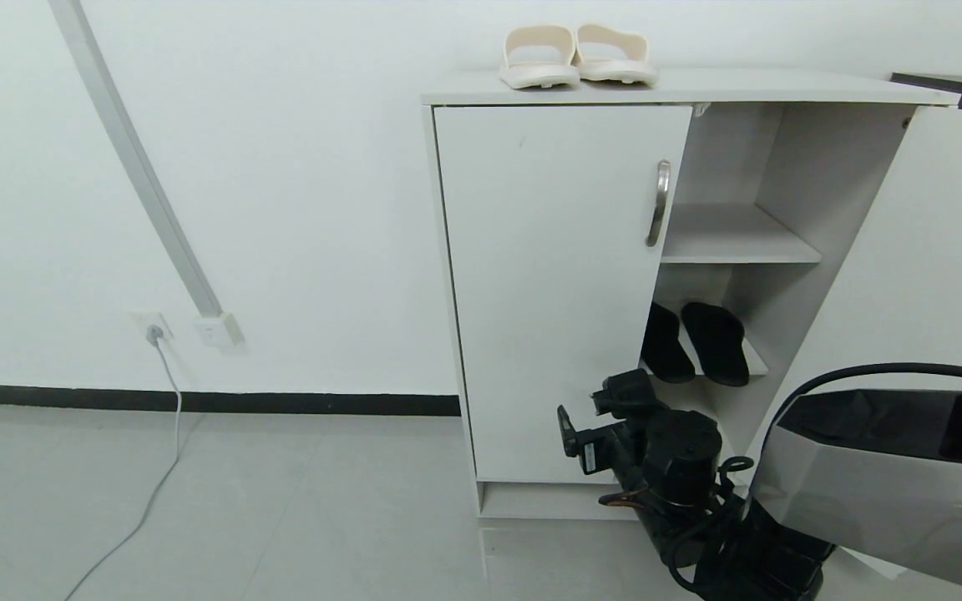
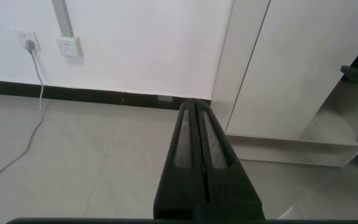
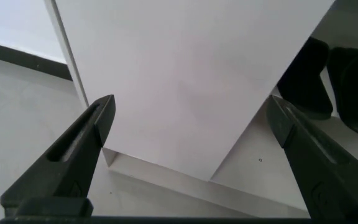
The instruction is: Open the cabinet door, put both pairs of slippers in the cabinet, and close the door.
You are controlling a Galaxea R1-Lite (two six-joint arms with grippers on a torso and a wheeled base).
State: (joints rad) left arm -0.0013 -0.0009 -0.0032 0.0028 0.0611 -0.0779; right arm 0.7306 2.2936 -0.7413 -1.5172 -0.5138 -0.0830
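White wall, grey floor. The cabinet [image 1: 782, 87] has its right door [image 1: 932, 250] open and its left door [image 1: 560, 292] shut. Beige slippers [image 1: 577, 57] sit on the left half of its top, black slippers [image 1: 694, 342] on the lower shelf [image 1: 756, 363]. Your right gripper [image 3: 188, 109] has its jaws wide at the left door; the left gripper [image 2: 194, 107] jaws are pressed together.

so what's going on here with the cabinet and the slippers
The robot is stowing slippers in a white cabinet. Its right door is open, the left door shut. A black pair sits on the lower shelf inside; a cream pair lies on top of the cabinet, not yet put in. The right claw is open and empty, low by the shut door. The left claw is shut, above the floor.
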